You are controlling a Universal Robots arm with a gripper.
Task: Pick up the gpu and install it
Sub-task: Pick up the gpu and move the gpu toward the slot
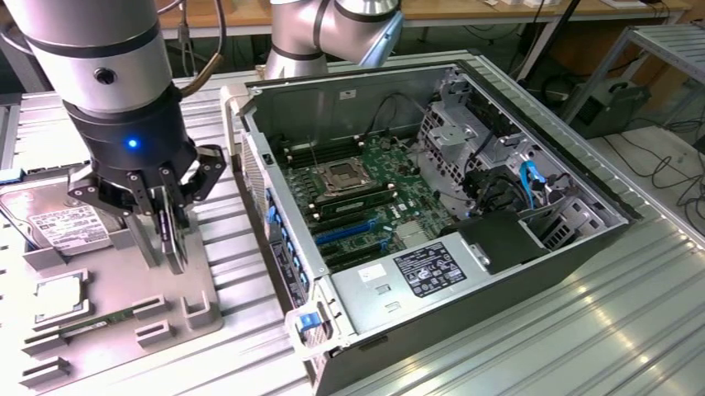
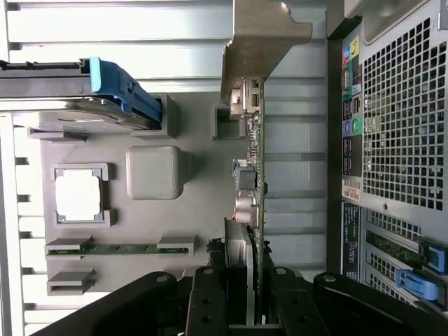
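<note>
Your gripper (image 1: 165, 216) is pinched narrow on the gpu (image 1: 174, 239), with fingers (image 2: 210, 302) on either side of the thin card. The card stands upright at the edge of the tray (image 1: 115, 285) nearest the computer case (image 1: 463, 272). I cannot tell whether its lower edge is free of the tray. My judgement: lift straight and don't twist, because you are holding one end and the metal bracket (image 2: 260, 35) sits at the other.

Beside the card on the tray lie the processor (image 2: 78, 194) and the memory stick (image 2: 119, 248). The hard drive (image 1: 61, 224) is at the tray edge away from the case.

Beyond, the case's side wall (image 1: 256, 177) stands between the card and the motherboard (image 1: 369, 194). Cables (image 1: 527, 186) crowd the case's far end.
</note>
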